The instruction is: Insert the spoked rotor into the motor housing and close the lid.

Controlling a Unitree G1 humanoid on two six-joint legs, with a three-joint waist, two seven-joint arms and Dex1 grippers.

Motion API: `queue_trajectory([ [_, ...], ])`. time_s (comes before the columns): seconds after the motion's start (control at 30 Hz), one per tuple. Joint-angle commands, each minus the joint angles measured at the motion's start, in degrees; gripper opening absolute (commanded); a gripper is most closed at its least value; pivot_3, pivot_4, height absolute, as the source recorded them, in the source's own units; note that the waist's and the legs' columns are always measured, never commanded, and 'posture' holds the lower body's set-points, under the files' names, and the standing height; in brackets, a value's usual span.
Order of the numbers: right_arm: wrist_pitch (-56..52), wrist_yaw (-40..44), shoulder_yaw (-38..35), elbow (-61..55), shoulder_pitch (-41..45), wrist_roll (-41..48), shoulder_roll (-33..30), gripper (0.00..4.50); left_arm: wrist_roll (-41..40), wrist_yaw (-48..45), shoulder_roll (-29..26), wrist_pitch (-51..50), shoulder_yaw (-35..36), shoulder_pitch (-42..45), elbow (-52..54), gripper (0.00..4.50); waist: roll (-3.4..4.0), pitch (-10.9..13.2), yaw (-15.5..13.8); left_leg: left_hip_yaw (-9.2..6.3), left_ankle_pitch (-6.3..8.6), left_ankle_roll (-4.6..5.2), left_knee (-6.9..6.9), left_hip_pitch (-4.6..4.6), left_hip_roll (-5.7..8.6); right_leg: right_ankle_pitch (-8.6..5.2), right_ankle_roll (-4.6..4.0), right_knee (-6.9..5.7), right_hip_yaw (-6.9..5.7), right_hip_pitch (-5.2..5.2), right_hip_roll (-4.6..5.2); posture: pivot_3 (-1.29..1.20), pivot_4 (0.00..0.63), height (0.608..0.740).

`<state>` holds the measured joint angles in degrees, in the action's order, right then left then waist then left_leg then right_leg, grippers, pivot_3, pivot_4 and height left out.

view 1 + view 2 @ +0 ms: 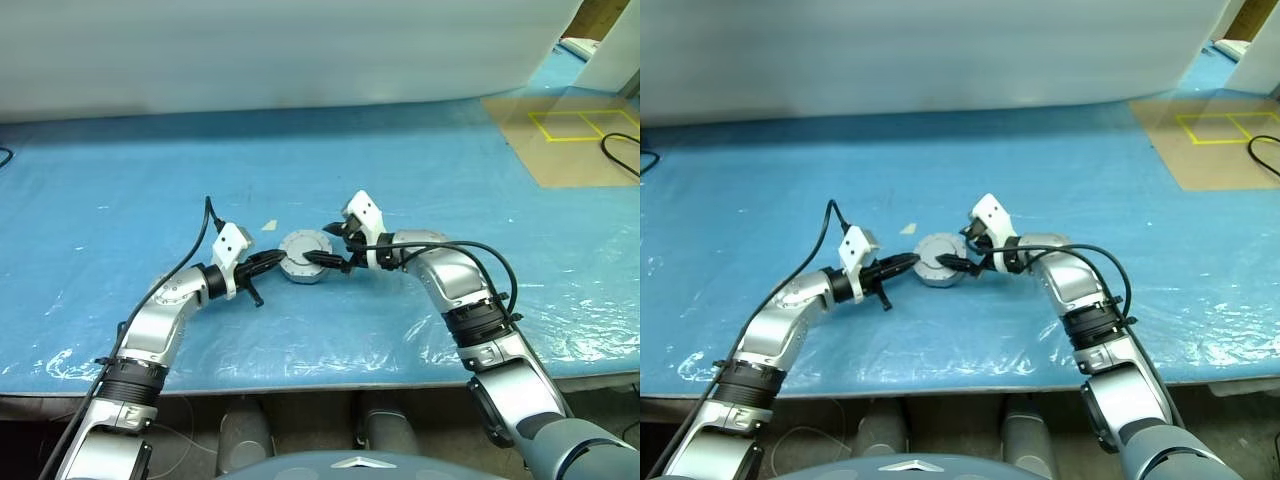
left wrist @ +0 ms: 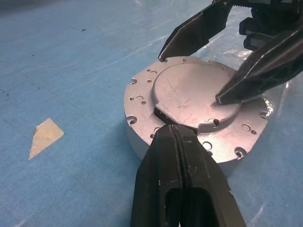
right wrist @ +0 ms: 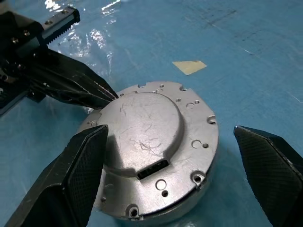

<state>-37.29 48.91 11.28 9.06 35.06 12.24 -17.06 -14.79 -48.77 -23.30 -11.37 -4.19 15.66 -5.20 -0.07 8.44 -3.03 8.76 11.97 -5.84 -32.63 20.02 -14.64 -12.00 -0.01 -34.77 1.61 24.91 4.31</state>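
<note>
Silver-grey metal marks the round shallow motor housing [image 1: 303, 257], seen just below the centre of the left eye view on a blue plastic-covered table [image 1: 120, 180]. Its smooth round grey lid [image 3: 142, 130] is down flat over the top, so nothing held inside can be seen. No brand, label or readable writing is found on it — only fine scratches, small holes around the flange and a dark rectangular slot at the lid's edge.

The left gripper [image 2: 176, 133] is clenched, its two black fingers pressed together with nothing between them, the tip resting at the housing's rim by the slot. The right gripper [image 3: 170, 165] is spread wide and released, one finger on either side of the housing, grasping nothing.

The wrist views give what the head views cannot — scratches, screw holes, the textured finger pads [image 3: 87, 158]. A beige scrap of tape [image 2: 43, 136] is seen on the table near the housing. In the upper right of the left eye view, a brown board with yellow lines [image 1: 580, 140] lies on the table.
</note>
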Motion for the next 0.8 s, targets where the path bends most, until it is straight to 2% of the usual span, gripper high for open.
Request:
queue_trajectory([
  [0.03,-3.2,-0.8,-4.6,0.4,1.9,3.8,0.1,4.47,0.4,-0.5,0.2,-0.4,-1.3,0.0,-0.7,0.00,0.00,0.0,0.0,0.00,0.00,0.00,0.01,0.01,0.00,0.00,0.00,0.00,0.00,0.01,0.00,0.00,0.150,0.740],
  [0.17,-13.0,-5.8,-11.1,4.2,3.3,8.1,2.2,4.47,0.4,-0.6,0.2,-0.3,-1.3,-0.1,-0.5,0.00,0.00,0.0,0.0,0.00,0.00,0.00,0.01,0.00,0.00,0.00,0.00,0.00,0.00,0.01,0.00,0.00,0.150,0.740],
  [0.43,-30.0,-10.8,-21.1,7.2,2.0,18.0,7.3,4.47,0.6,-0.7,0.0,0.1,-1.1,-0.1,-0.7,0.00,0.01,0.0,-0.1,0.01,0.00,-0.01,0.13,-0.02,0.01,0.00,0.00,0.01,-0.01,0.05,-0.01,0.00,0.150,0.740],
  [0.8,-40.5,-15.7,-32.5,6.6,2.3,28.5,12.6,4.47,0.8,-1.1,-1.0,0.5,-0.4,0.1,-1.6,0.00,0.03,0.0,-0.7,0.02,-0.01,-0.01,0.18,-0.02,0.01,0.00,0.00,0.01,-0.02,0.10,0.00,0.00,0.150,0.740],
])
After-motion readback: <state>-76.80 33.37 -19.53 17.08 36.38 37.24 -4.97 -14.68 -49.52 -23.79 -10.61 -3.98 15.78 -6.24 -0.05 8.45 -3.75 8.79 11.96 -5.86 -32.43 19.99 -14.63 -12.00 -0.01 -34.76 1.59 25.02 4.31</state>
